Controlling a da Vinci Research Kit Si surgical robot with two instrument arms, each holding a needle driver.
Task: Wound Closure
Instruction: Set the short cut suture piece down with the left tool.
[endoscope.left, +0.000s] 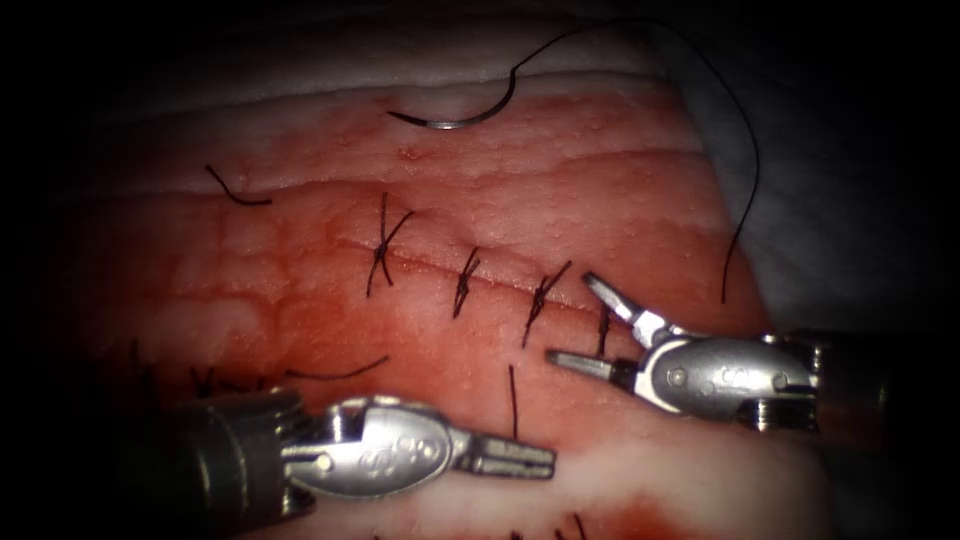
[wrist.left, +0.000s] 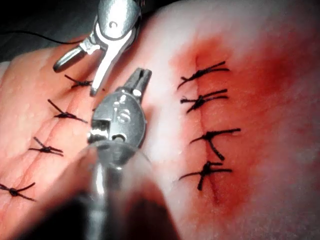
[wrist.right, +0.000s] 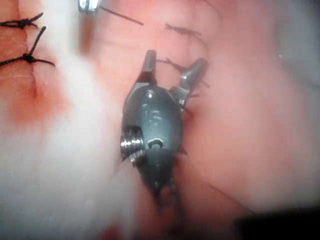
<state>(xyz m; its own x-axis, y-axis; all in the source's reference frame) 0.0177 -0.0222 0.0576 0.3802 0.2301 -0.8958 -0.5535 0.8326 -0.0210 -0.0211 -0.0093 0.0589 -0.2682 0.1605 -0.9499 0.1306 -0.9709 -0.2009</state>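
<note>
Tissue: the pink-and-red slab of pork belly tissue (endoscope.left: 560, 200) carries a thin cut (endoscope.left: 440, 268) running from the left down toward the right, with red fluid (endoscope.left: 330, 300) staining the surface around it.
Stitches: four dark knotted stitches (endoscope.left: 462, 283) cross the cut in a row; the rightmost sits just beside the right hand, so the cut appears closed along its visible length.
Needle: the curved steel needle (endoscope.left: 455, 118) lies loose on the far part of the tissue, well apart from the cut and both hands, not in the tissue; I judge it parked there out of the way.
Thread: the thin black thread (endoscope.left: 700, 70) runs from the needle's end in a wide arc over to the right and hangs down, its end free near the tissue's right edge.
Cut ends: short black cut ends of thread (endoscope.left: 235, 190) lie scattered on the tissue left of the stitches and near the left hand.
Left hand: the silver left hand (endoscope.left: 515, 458) lies low and nearly level on the near side of the cut, pointing right, jaws closed together and holding nothing.
Right hand: the silver right hand (endoscope.left: 585, 325) comes in from the right, wrist level, jaws spread wide at the cut's right end, gripping nothing; the last stitch sits between them.
</note>
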